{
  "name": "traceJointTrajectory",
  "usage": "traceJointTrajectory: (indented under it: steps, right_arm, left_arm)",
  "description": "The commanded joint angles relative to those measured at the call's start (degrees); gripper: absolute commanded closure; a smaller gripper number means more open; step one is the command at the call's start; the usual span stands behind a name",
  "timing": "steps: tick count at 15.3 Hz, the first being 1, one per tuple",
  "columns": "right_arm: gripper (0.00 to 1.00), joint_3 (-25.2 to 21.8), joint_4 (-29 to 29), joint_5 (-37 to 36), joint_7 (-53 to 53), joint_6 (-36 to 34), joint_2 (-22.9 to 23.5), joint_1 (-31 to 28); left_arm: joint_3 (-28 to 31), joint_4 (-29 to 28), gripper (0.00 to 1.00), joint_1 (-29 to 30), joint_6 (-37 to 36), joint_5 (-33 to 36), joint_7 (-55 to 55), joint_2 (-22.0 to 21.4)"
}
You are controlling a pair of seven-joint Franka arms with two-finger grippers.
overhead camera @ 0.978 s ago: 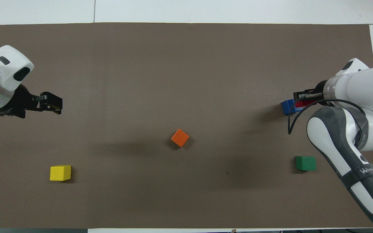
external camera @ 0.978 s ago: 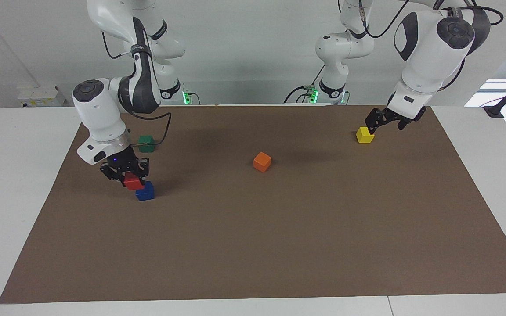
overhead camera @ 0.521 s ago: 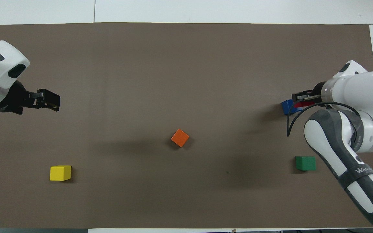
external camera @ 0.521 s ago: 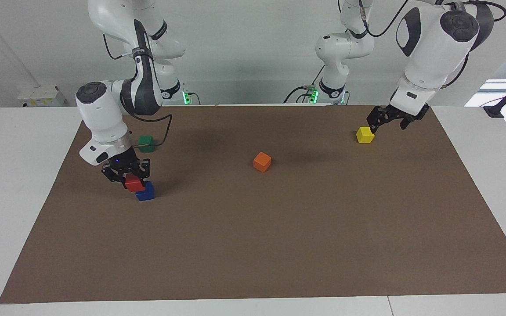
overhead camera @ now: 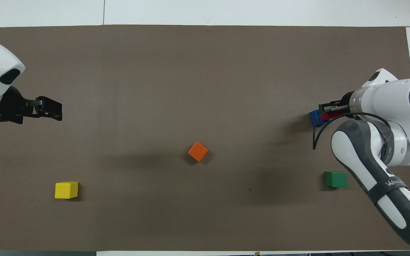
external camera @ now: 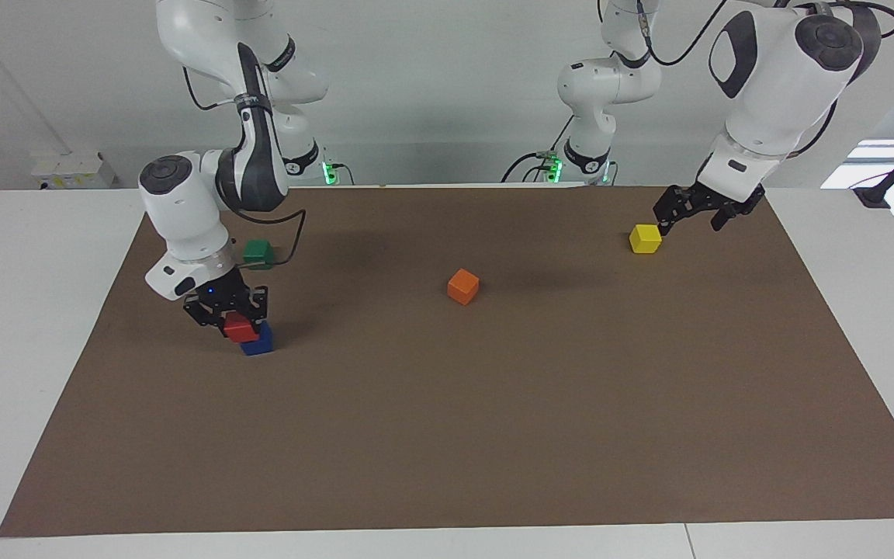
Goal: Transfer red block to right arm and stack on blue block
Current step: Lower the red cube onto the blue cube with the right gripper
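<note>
Right tool (external camera: 227,314) grasps the red block (external camera: 239,328) directly over the blue block (external camera: 258,341); left tool (external camera: 694,211), open and empty, hangs above the bench (external camera: 493,404).

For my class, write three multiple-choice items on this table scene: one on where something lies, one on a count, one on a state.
1. Which cube lies beside the small dark blue cube, nearer to the robots?
A. green cube
B. yellow cube
C. orange cube

2. How many cubes show in all?
A. three
B. five
C. seven

3. What is the state of the small glossy red cube?
A. lying alone on the mat
B. held in the right gripper's jaws at the blue cube's top
C. held by the left gripper

Key: 1 A, the green cube sits just higher in the facing view. 2 B, red, blue, green, orange and yellow. 3 B, the jaws are clamped on it; the left gripper hangs over the mat by the yellow cube.
</note>
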Motion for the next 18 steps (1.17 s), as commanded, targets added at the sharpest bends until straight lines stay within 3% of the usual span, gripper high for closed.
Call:
traceJointTrajectory:
  steps: [1,18]
  right_arm:
    - [1.00,0.2,-0.6,-0.6,1.3,1.1,0.4,0.1]
    - [1.00,0.1,-2.4,-0.6,-2.5,1.1,0.0,-1.2]
  left_arm:
    - [1.2,1.2,0.00,-0.8,0.6,-0.9,1.1,0.8]
    - [0.9,0.5,0.00,-0.8,0.2,-0.9,0.4,0.1]
